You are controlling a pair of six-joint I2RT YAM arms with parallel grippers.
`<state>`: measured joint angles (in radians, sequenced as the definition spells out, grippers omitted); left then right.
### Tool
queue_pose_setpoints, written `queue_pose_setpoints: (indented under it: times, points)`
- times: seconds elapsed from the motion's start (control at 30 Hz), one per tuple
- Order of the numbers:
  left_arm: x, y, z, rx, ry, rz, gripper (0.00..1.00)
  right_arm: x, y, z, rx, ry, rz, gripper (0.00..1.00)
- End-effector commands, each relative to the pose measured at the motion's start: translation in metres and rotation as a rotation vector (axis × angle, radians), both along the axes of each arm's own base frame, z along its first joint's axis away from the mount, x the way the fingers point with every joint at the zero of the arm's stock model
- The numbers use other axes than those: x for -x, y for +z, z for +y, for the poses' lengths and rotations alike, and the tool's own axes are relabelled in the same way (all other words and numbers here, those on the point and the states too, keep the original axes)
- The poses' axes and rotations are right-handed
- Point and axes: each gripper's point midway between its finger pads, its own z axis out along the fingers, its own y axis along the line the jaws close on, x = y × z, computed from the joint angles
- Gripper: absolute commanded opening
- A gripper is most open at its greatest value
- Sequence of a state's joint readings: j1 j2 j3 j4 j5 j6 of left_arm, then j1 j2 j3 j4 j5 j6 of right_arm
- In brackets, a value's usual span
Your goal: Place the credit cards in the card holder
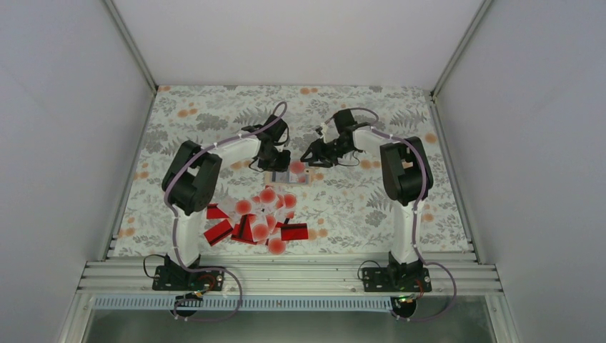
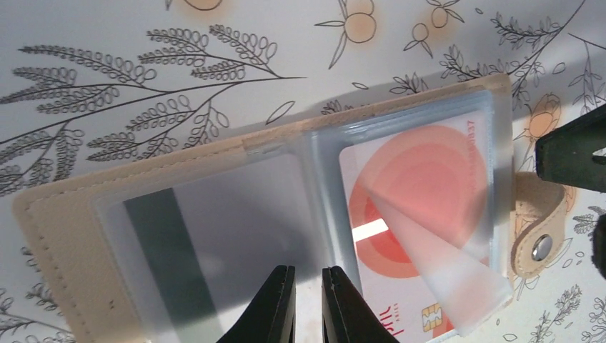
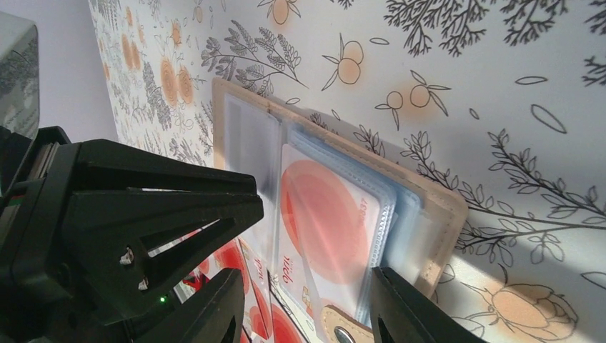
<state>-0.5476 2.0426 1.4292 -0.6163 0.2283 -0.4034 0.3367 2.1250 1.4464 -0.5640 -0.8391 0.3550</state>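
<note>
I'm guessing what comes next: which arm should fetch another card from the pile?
Probably the left: the cards lie nearer its base. The right gripper stands open around the snap end of the wallet, well placed to steady it.

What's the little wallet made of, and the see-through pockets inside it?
Card holder cover: tan and matte, looks like leather or fake leather; stitching runs along its edge. Pockets: thin clear plastic, slightly frosted; one corner curls up. Snap: shiny, probably metal.
</note>
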Motion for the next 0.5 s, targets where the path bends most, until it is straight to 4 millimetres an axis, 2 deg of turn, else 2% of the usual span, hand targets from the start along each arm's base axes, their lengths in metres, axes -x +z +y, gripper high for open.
queue_pose_setpoints:
  times: [0.0,0.47]
  points:
    - [-0.002,0.017,0.007,-0.013,0.006,-0.028,0.12,-0.003,0.007,0.011,-0.034,0.017,-0.018,0.45]
    - [0.004,-0.009,-0.002,0.0,-0.035,0.022,0.12,0.003,-0.011,0.012,-0.033,0.013,0.023,0.45]
